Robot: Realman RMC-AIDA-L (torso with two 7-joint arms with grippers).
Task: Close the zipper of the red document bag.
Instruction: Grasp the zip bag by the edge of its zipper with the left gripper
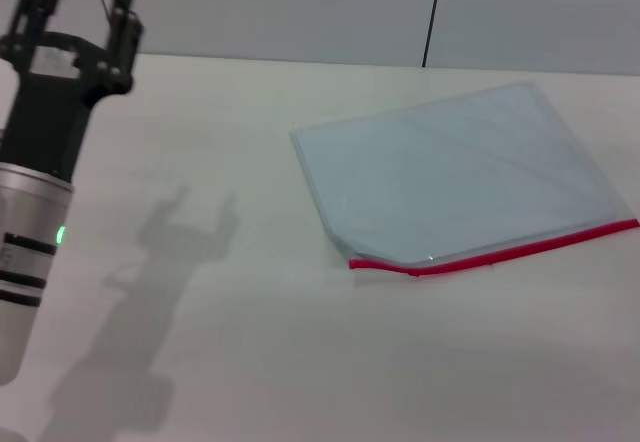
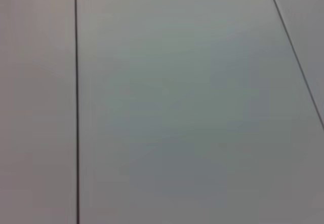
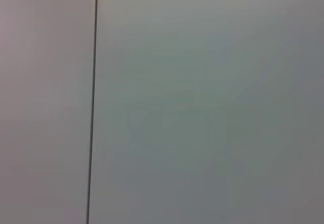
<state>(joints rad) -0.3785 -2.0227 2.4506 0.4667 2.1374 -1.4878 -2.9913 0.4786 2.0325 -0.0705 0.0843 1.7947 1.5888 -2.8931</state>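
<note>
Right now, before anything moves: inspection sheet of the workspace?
Surface: white table, bare apart from the bag.
Job's things: bag lies flat, right of centre; zipper along its near edge, near-left corner slightly lifted. Slider too small to place.
Clutter: nothing seen.
Hands: left hand raised at far left, fingers apart, holding nothing, well clear of the bag. Right hand not in view.
Cables: none seen.
Surroundings: plain grey wall; both wrist views show only wall panels.
</note>
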